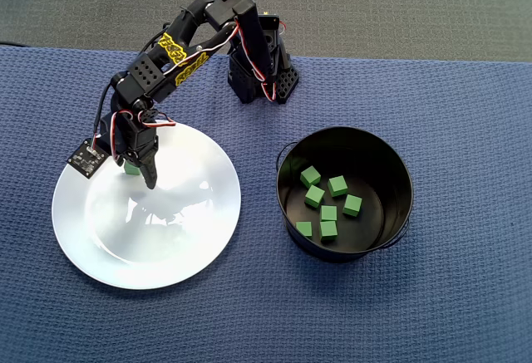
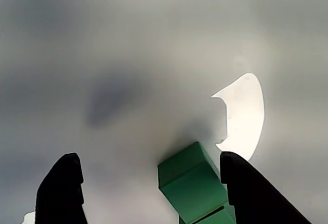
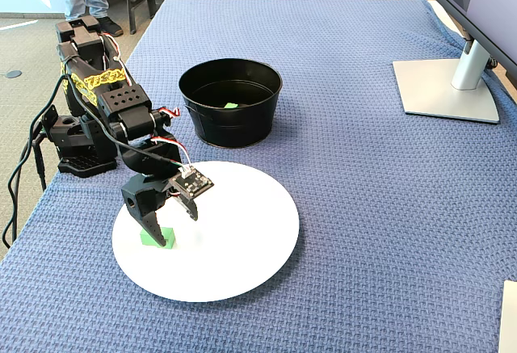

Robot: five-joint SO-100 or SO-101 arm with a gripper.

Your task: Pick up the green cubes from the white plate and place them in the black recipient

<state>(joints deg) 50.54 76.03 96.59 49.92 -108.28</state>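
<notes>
The gripper [image 2: 154, 183], jaws part open, half hides a green cube [image 2: 192, 185] overhead.

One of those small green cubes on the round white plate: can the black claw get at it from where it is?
Probably yes. The gripper is part open and down at the plate, with one small green cube lying between its fingers, close against one finger. Nothing else on the plate blocks it.

The white plate [image 1: 174, 247] lies bare beyond two green cubes [image 3: 156, 236]; the black recipient [image 1: 397, 182] stands well apart.
</notes>
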